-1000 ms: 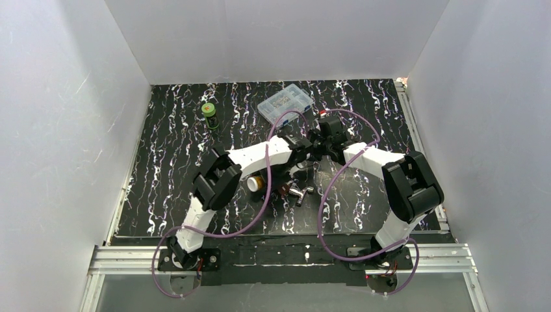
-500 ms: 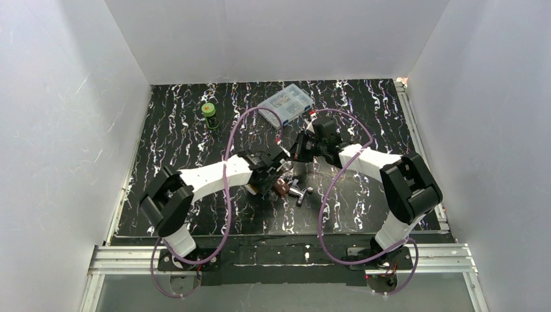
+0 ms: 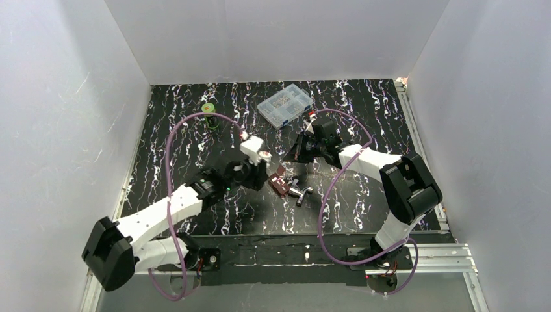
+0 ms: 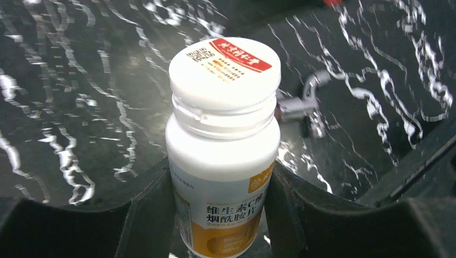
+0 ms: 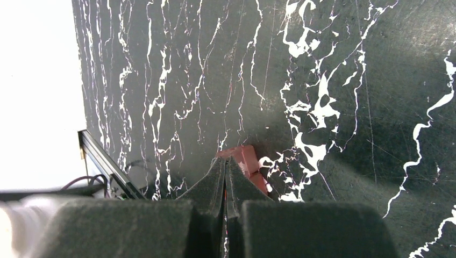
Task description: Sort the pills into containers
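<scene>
Red-brown case (image 3: pixel 280 184) lies flat on the table (image 3: pixel 175 149) near its middle, between the two grippers and touching neither. A silver metal piece (image 3: pixel 300 192) lies just beside it. We cannot tell whether the case is open or what it holds.

The left gripper (image 4: pixel 220 183) clasps a white pill bottle (image 4: pixel 223 107) by its body, cap on. The right gripper (image 5: pixel 226 183) has its fingers pressed together on nothing, tips just short of the case.

A clear compartment box (image 3: pixel 284 104) sits well apart at the far side, small pale bits showing inside.

The left arm reaches low from the near-left corner, and the right arm bends inward toward the middle.
</scene>
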`<state>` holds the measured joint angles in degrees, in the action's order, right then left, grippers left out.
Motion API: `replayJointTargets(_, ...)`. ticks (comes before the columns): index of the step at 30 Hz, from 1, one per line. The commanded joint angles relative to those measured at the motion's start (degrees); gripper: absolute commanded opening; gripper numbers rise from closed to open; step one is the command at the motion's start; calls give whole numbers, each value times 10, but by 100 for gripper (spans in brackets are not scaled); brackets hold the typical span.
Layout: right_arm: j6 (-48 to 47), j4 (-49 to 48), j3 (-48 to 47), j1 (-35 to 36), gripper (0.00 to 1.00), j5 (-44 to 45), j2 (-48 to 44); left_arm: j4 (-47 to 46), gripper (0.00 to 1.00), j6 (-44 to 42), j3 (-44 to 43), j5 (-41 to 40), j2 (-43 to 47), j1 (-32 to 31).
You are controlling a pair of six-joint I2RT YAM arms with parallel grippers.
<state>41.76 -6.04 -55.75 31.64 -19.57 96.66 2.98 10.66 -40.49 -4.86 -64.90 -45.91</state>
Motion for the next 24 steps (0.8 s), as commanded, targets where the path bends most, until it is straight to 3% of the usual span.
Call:
replayJointTargets(1, -11, 2, -19, 2, 3, 3, -22, -47, 0, 25, 11, 130, 69, 128)
replayJointTargets(4, -13, 2, -20, 2, 3, 4, -25, -66, 0, 39, -1, 239, 46, 135)
replayJointTargets(7, -18, 7, -20, 1, 3, 3, -33, -91, 0, 36, -14, 249, 36, 66)
replayJointTargets(9, -22, 7, -18, 1, 3, 2, -41, -128, 0, 68, -20, 265, 47, 61)
replayJointTargets(12, -26, 9, -18, 0, 3, 0, -52, -234, 0, 141, -16, 276, 101, 102)
replayJointTargets(15, -28, 15, -24, 0, 3, -7, -62, -359, 0, 232, -20, 354, 108, 177)
replayJointTargets(19, -43, 40, -40, 0, 3, 0, -91, -348, 0, 210, -63, 397, 97, 170)
replayJointTargets(24, -68, 85, -65, -4, 4, 14, -130, -265, 0, 133, -99, 425, 82, 137)
